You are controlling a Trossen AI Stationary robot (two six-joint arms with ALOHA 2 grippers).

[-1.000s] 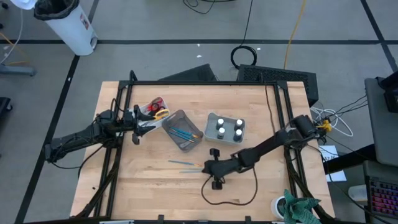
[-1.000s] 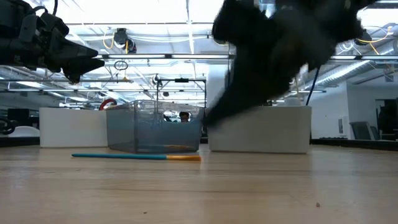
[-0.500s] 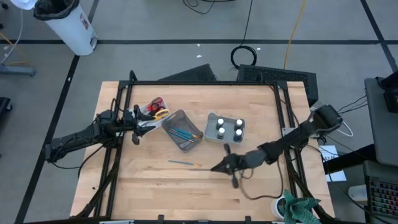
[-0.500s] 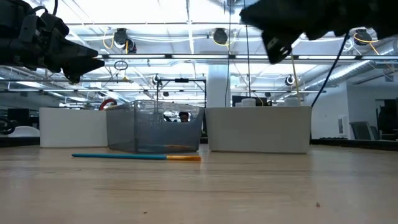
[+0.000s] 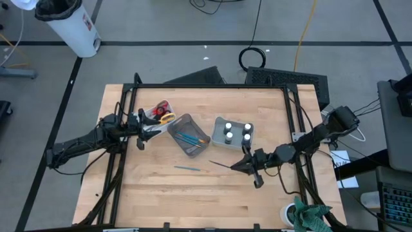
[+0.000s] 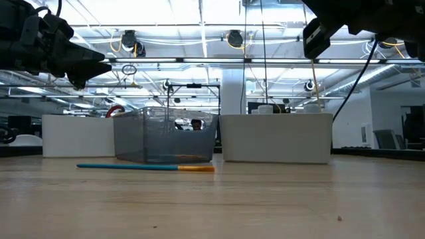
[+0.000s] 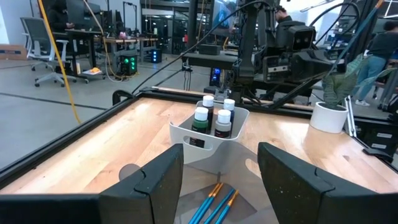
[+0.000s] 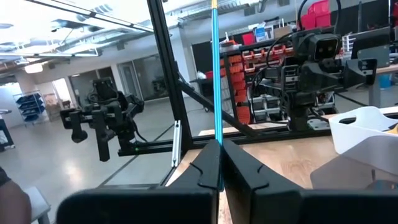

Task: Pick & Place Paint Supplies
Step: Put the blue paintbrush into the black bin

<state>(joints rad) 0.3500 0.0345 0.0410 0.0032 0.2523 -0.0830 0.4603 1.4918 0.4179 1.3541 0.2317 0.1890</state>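
My right gripper (image 5: 238, 167) hangs above the table's near right part, shut on a thin blue brush (image 8: 215, 74). A teal brush with an orange end (image 5: 191, 169) lies flat on the wood to its left. More brushes lie in a clear bin (image 5: 188, 134). Small white-capped bottles (image 7: 213, 117) stand in a white bin (image 5: 219, 122). Red and yellow scissors (image 5: 162, 112) sit in a tray at the far left. My left gripper (image 5: 143, 130) waits open beside that tray, above the table. My right gripper pinches the brush's blue shaft (image 8: 216, 142) near one end between its two shut fingers. The fingers come nearly level from the table's right. The brush (image 5: 220, 165) sticks out ahead of them toward the table's left, lifted clear of the wood.
A black frame (image 5: 206, 86) runs around the table's far and side edges. A white pot with a green plant (image 5: 302, 214) stands at the near right corner. Bare wood lies along the near edge.
My right gripper has risen from the table with one of the two loose brushes and drawn back toward the right edge, tipping from pointing down to nearly level. That brush is now lifted clear; the other brush has stayed where it lay.
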